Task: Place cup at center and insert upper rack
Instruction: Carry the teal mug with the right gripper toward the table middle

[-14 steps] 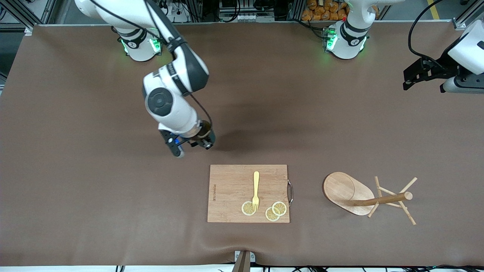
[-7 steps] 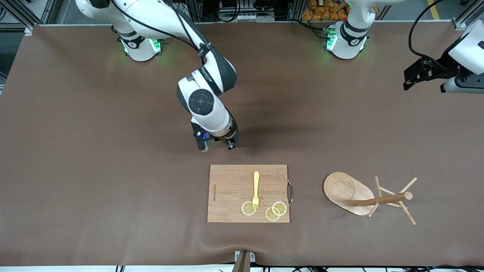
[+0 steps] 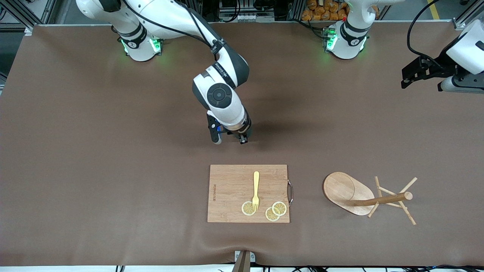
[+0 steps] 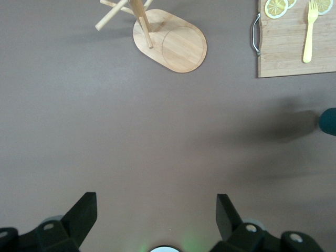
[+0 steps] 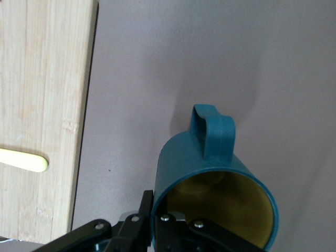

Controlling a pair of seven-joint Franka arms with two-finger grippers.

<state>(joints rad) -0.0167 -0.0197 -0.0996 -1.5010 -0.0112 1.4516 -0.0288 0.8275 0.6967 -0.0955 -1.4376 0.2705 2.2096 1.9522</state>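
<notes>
Above mid-table, right end effector (image 3: 242, 138) clasping cup (image 5: 210, 178), shifted toward left arm's end

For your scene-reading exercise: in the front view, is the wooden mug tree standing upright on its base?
Yes: the mug tree stands upright on its base on the table, its pole pointing up and its pegs clear of the cloth.

- Setting: robotics laboratory, not a home kitchen.
- Two white arm bases (image 3: 138, 43) with green indicator lights, bolted along the far table edge.
- Brown mat (image 3: 75, 151) over the whole table.
- Aluminium framing (image 3: 22, 15) and cabling at the far edge.
</notes>
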